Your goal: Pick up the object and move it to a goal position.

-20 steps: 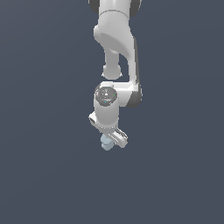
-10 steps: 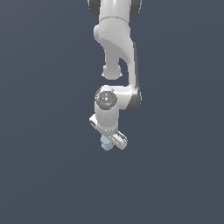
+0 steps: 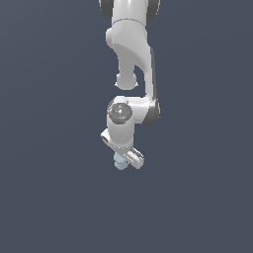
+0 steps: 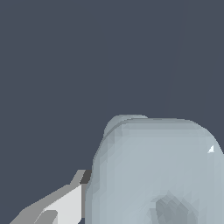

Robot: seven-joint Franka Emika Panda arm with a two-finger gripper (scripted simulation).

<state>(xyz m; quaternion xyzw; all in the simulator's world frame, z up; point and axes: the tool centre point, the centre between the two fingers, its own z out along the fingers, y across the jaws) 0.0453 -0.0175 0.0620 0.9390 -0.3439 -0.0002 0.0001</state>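
In the exterior view, the pale blue-grey object (image 3: 119,162) shows just under the left end of my gripper (image 3: 123,159), tucked directly beneath the hand and touching it. In the wrist view one grey finger (image 4: 57,203) lies against the side of the object (image 4: 153,170), which fills the lower right of the frame. I judge my fingers are clamped on it, though the second finger is hidden. No goal marker shows.
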